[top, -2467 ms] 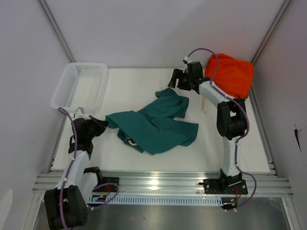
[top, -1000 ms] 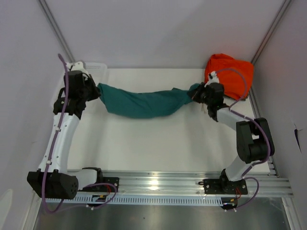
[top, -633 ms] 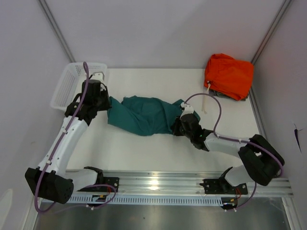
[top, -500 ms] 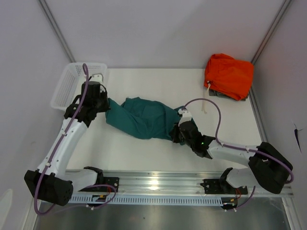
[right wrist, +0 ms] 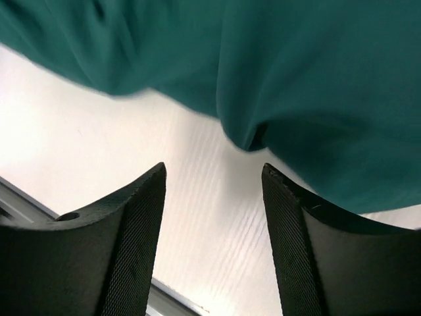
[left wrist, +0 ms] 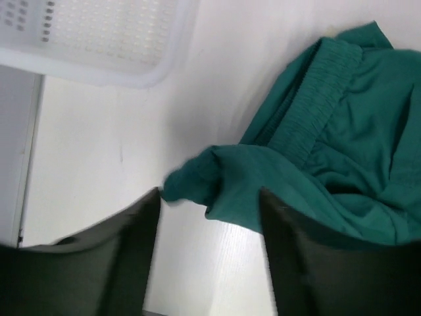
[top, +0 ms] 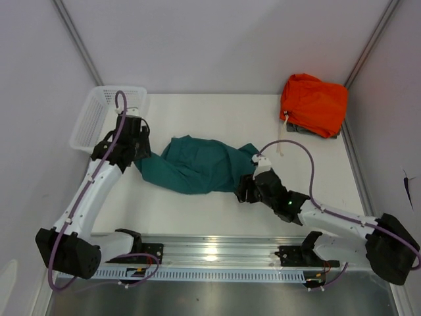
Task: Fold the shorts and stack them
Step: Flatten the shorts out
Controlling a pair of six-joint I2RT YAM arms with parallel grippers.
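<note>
Lying bunched mid-table, the teal shorts (top: 197, 164) risk a crooked fold, since the left gripper (top: 141, 151) at their left end and the right gripper (top: 244, 191) at their near-right edge both gape with nothing pinched, and closing here could snag several layers.

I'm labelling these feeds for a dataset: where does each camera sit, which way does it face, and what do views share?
Top external: fixed above and behind the bases, looking down at the table; shows left arm, right arm, shorts, basket, orange garment.
Left wrist: on the wrist, looking down past its fingers at the shorts' waistband and the basket's edge.
Right wrist: on the wrist, looking down close past its fingers at teal fabric.
Shared: the shorts show in all three.
</note>
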